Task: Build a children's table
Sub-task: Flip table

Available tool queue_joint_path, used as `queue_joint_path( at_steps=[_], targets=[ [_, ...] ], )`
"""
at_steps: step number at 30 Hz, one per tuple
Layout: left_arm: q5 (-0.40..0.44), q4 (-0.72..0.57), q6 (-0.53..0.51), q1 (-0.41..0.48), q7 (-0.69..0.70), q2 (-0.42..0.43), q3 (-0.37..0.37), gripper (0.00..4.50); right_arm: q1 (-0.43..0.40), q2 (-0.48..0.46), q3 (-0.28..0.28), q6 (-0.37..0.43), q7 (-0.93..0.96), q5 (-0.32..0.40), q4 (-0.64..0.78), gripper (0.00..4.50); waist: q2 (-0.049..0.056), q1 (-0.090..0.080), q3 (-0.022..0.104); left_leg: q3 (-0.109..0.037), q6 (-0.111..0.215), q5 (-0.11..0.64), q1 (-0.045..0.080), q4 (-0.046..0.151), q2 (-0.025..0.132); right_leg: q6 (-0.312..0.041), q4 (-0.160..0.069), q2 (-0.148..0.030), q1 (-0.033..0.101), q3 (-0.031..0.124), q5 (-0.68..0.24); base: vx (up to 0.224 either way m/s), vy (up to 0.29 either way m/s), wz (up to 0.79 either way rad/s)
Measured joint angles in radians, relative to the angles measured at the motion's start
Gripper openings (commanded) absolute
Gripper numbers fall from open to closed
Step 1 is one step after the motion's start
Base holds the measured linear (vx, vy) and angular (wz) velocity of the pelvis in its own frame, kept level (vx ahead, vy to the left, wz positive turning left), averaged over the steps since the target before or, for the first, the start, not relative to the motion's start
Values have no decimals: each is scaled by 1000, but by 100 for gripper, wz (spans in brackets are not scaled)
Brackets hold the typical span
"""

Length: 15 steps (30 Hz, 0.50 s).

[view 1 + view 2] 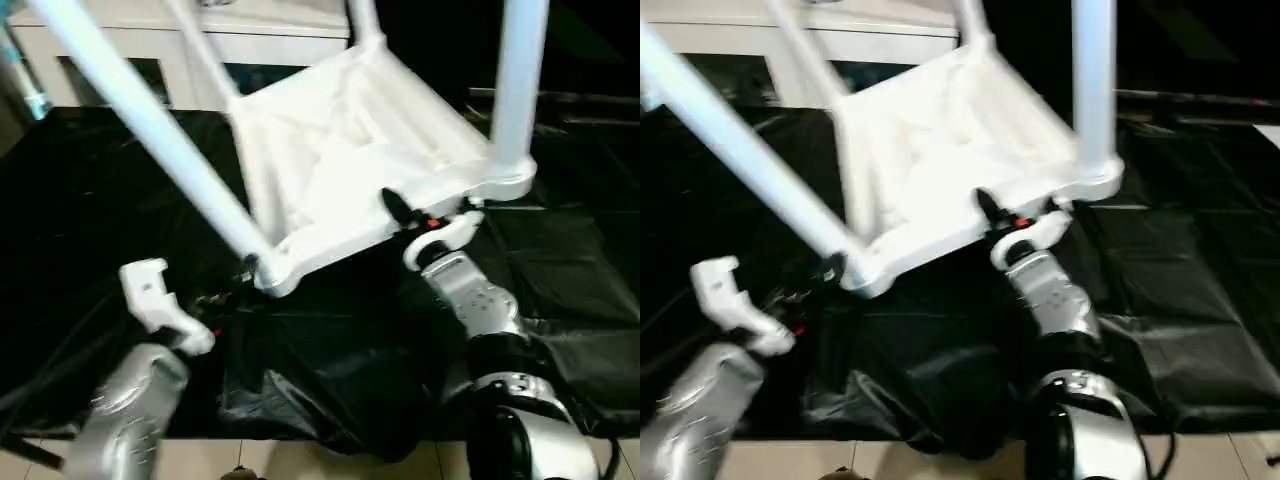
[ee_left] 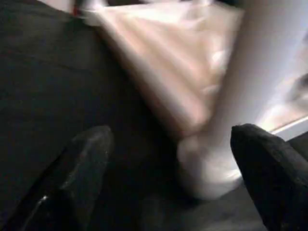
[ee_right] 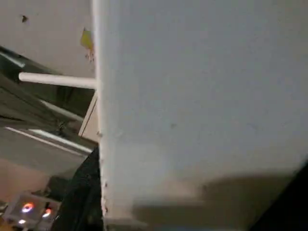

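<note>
From the left eye view, the children's table [image 1: 340, 160] is upside down and tilted, its ribbed underside facing the camera and its near edge lifted above the black sheet [image 1: 80, 200]. One leg [image 1: 150, 130] slants up and to the left from the near left corner socket [image 1: 272, 275]. Another leg [image 1: 520, 80] rises almost upright from the near right corner. The right end effector [image 1: 405, 215] is clamped on the near edge of the table, one black finger lying over the rim. The left arm [image 1: 130, 400] reaches in from below, its end effector close to the near left corner. A white cabinet [image 1: 200, 45] stands behind the sheet.

In the left wrist view, the left end effector [image 2: 168, 144] is spread wide, holding nothing. The foot of the leg in its socket [image 2: 207, 168] sits between the two black fingers [image 2: 86, 159], closer to one of them.

In the right wrist view, the white face of the table [image 3: 202, 110] lies close against the camera, with a dark finger [image 3: 86, 192] beside its edge.
</note>
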<state>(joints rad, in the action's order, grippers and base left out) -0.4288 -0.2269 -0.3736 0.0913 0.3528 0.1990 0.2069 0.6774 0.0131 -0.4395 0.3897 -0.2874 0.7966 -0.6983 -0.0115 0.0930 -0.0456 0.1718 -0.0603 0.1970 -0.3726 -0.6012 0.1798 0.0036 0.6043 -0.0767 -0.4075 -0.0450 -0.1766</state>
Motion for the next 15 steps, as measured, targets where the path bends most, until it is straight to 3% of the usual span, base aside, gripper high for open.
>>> queue_joint_path(
  at_steps=[6,11,15],
  targets=[
    [11,-77,-21,28,136,139,-42,450,-9,36,23,-34,29,-74,79,193,2,-2,-1,1,-1,-1,2,-1,0,0,4,-1,0,1,0,0,0,0],
    [11,-127,-28,18,183,186,-78,450,-13,58,39,-53,43,-105,112,193,2,-8,-1,1,-3,-2,5,0,0,1,7,0,0,2,-1,0,0,0],
    [13,-193,-36,-42,209,221,-108,450,-29,70,62,-52,53,-136,160,193,4,-9,-2,1,-4,-3,5,-1,0,0,8,0,0,3,-1,0,0,0]
  ],
)
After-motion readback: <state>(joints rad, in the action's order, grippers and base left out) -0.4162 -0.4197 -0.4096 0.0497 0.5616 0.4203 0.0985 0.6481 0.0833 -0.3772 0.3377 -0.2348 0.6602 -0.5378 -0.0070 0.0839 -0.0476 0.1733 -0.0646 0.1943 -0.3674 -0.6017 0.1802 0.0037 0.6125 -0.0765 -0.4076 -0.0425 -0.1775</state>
